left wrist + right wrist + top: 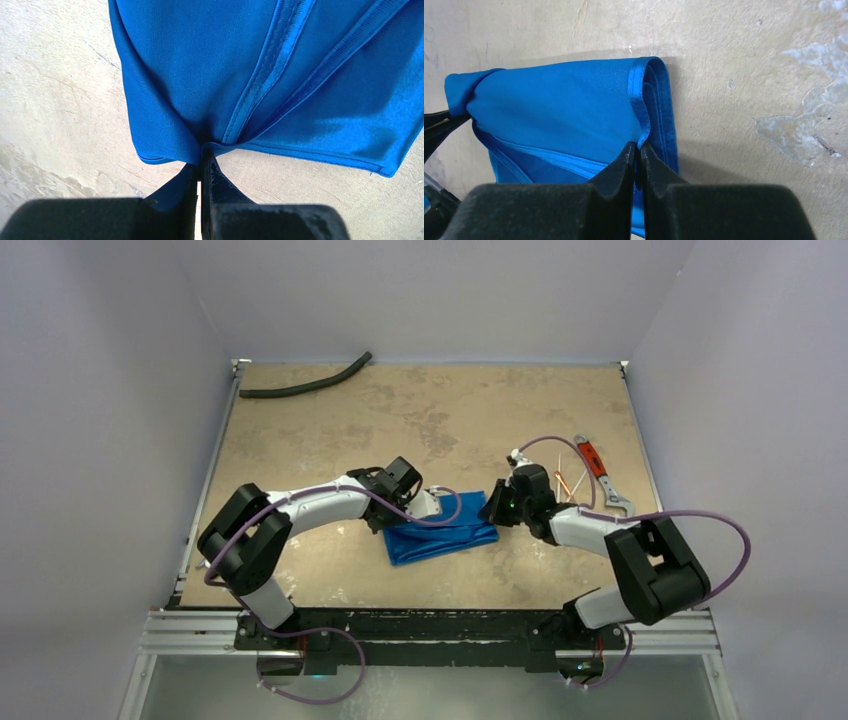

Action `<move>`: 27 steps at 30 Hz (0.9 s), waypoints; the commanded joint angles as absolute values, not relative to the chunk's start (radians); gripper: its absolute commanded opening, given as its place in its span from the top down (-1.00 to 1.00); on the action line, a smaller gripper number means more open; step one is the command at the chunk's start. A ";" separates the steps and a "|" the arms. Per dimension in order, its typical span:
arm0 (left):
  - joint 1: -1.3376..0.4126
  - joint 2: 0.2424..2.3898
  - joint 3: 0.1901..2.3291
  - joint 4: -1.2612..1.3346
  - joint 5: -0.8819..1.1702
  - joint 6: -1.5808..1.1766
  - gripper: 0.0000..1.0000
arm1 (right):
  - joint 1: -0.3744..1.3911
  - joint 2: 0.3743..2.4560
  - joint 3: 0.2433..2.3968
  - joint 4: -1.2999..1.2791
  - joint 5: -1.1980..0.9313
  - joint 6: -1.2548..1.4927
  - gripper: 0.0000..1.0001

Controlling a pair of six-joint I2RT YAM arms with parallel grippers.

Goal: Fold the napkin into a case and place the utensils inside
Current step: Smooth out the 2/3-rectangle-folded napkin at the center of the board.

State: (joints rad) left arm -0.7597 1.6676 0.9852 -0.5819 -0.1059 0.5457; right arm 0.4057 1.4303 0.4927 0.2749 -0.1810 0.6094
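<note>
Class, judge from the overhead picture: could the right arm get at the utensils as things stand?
Probably not at once: the right pincer is shut on the napkin. The utensils lie close beside its wrist with nothing between, so once it lets go, reach looks likely.

One napkin point(440, 538), one hose point(305, 385) at eleven o'clock, one wrench point(600, 475) at two o'clock, utensils point(563, 483) too thin to count.
</note>
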 commanded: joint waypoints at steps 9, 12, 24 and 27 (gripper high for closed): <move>-0.760 1.614 0.984 -0.589 -0.117 0.578 1.00 | 0.403 1.263 0.704 -0.059 -0.130 0.526 0.14; -0.760 1.617 0.976 -0.585 -0.116 0.581 1.00 | 0.403 1.240 0.770 -0.104 -0.132 0.502 0.20; -0.759 1.595 1.010 -0.579 -0.115 0.527 0.90 | 0.439 1.608 0.726 0.469 -0.382 0.705 0.97; -0.759 1.562 1.025 -0.580 -0.108 0.506 0.72 | 0.440 1.663 0.690 0.531 -0.375 0.725 1.00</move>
